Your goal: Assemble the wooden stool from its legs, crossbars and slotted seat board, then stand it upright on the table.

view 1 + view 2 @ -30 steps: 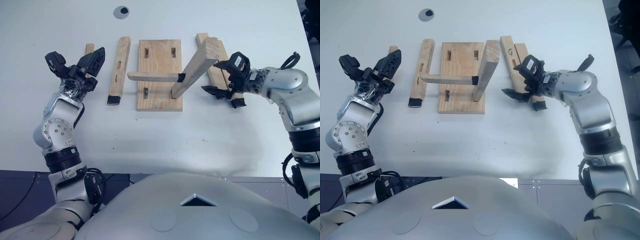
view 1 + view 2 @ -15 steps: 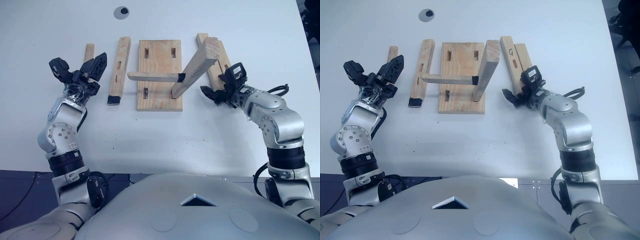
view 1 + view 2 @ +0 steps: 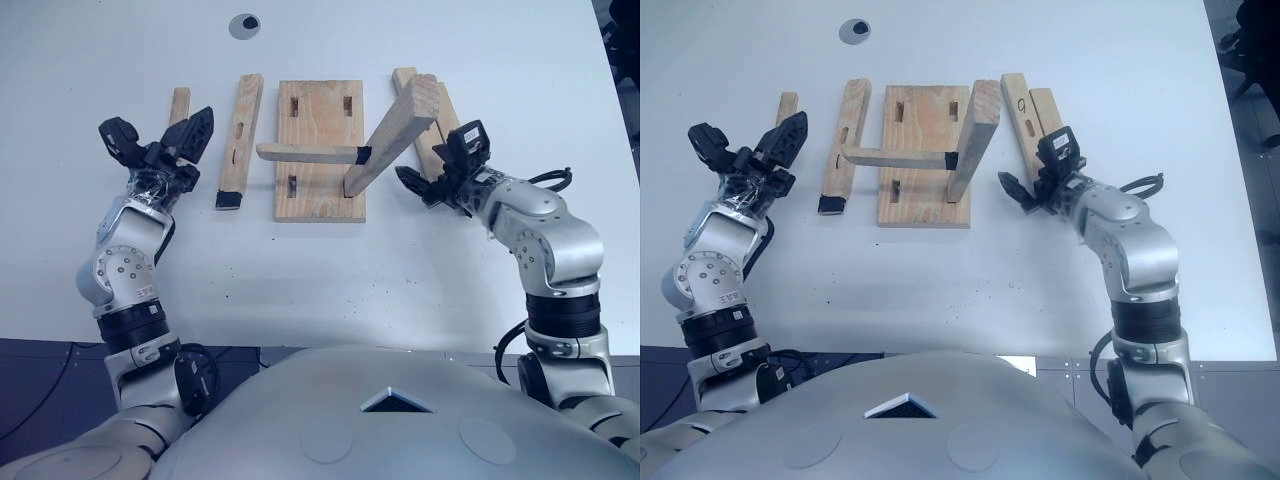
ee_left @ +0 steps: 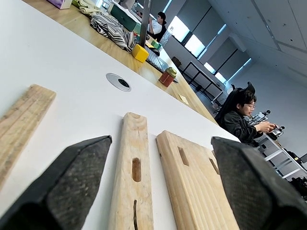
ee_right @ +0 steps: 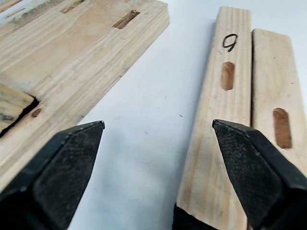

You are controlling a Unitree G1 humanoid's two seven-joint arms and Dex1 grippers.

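The slotted seat board (image 3: 320,150) lies flat mid-table. One leg (image 3: 392,135) stands tilted in its near right slot, with a crossbar (image 3: 305,153) running left from it above the board. A loose leg (image 3: 240,140) with a black end lies left of the board, and a short crossbar (image 3: 178,103) lies farther left. Two more legs (image 3: 440,110) lie side by side to the right. My left gripper (image 3: 160,140) hovers open by the short crossbar, facing the loose leg (image 4: 132,182). My right gripper (image 3: 437,170) is open, just right of the standing leg, above the near ends of the two legs (image 5: 225,96).
A round cable grommet (image 3: 243,25) sits in the white table at the far side. The table's front edge (image 3: 300,345) runs near my body. Bare tabletop (image 3: 330,270) lies between the parts and that edge.
My right arm has dropped its elbow and drawn the open gripper a little left, toward the standing leg. The left gripper has shifted slightly nearer. The wooden parts have not moved.
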